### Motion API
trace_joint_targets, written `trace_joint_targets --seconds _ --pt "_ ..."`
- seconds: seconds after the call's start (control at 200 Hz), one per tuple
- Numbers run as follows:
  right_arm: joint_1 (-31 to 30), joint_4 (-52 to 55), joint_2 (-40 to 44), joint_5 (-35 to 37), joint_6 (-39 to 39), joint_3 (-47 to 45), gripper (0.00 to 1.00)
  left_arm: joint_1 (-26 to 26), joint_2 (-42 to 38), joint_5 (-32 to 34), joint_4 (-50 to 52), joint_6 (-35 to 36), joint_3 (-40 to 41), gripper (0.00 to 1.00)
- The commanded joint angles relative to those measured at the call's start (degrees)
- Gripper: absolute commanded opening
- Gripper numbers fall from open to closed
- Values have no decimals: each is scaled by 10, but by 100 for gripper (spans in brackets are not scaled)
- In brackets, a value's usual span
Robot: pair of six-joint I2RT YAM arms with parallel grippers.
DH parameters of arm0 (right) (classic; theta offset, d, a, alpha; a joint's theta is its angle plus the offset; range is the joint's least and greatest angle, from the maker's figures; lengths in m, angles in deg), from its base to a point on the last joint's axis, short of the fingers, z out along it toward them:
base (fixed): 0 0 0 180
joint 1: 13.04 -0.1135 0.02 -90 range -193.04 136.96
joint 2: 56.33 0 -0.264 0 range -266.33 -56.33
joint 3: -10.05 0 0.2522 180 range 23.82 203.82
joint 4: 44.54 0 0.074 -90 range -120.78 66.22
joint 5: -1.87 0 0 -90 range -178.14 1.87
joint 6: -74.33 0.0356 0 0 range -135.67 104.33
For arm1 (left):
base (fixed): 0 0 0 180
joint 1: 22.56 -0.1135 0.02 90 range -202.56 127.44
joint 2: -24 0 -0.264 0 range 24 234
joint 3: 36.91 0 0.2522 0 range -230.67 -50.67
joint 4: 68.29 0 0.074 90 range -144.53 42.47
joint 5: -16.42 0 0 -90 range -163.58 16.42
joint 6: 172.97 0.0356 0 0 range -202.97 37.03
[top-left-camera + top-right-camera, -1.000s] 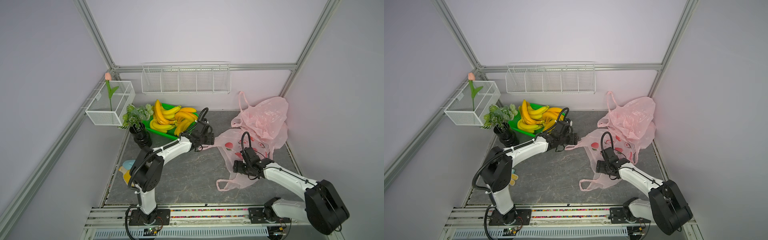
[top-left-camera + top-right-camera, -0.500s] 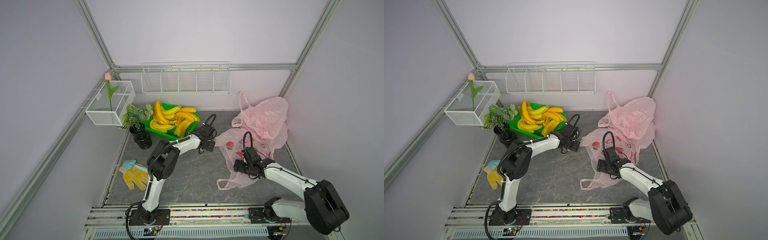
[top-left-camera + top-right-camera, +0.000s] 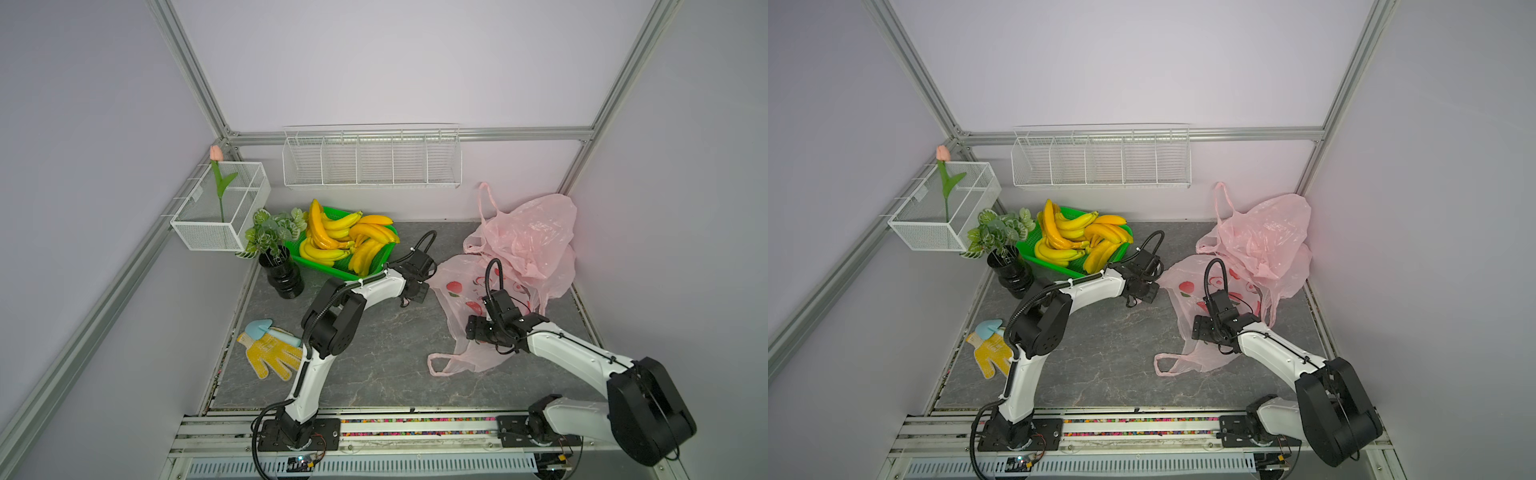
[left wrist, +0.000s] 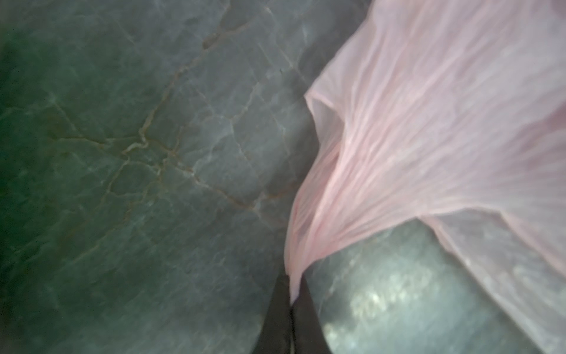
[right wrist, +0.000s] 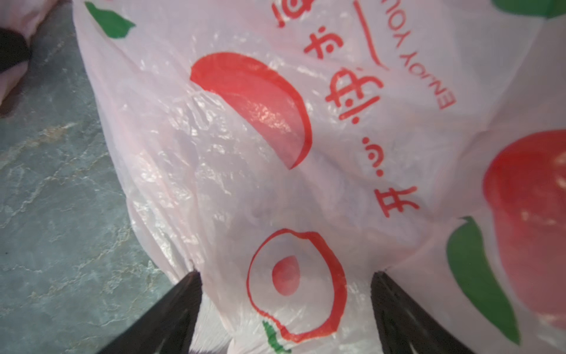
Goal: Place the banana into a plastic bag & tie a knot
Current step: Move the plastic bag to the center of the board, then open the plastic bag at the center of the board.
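Fingers (image 4: 277,318) of the left gripper (image 4: 292,302), left wrist view: pressed together, with a thin edge of the translucent pink plastic bag (image 4: 428,138) nipped between the tips. Film fans out in tight pleats from the pinch. Grey veined desk (image 4: 122,153) lies underneath. Cannot tell whether one layer or both is caught.

Right wrist view: right gripper (image 5: 286,273) spread wide, its black fingers (image 5: 171,309) straddling the bag's panel of red fruit print. Nothing is held. Whether the tips touch the film, cannot tell.

Both top views: left gripper sits at the bag's edge towards the desk's middle, and right gripper is over the bag's near part. The yellow bananas (image 3: 345,241) are piled in a green mesh tray (image 3: 332,272) at the desk's far left corner, beside a black-potted plant (image 3: 280,270), with none in the bag. A heap of further pink bags (image 3: 528,237) fills the far right corner and overlaps the worked bag.

Risks, as judged:
- The pinch is small and the film slick, so a quick lift could pull it free.
- If both layers are caught, the mouth will not open for a banana.
- With the right gripper unclamped, the light bag may drag along rather than spread.
- The overlapping heap could snag and come along.
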Motion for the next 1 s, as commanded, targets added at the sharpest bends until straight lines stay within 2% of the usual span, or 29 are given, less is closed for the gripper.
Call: trace_joint_targets --seconds 0.0,0.16,0.395,0.64,0.995 --pt "-6 21 32 23 -30 19 89 2 -76 10 -38 -6 47 0" --pt "-27 -3 65 10 -85 32 91 2 -166 -40 -72 -9 95 0" --pt "-56 -62 87 0 -135 28 90 2 -202 -86 -63 -27 115 0" --pt "-80 -81 40 55 -143 37 91 8 -232 -96 -72 -43 144 0" --pt "-103 -76 -23 170 -146 53 99 10 -266 -98 -72 -46 164 0"
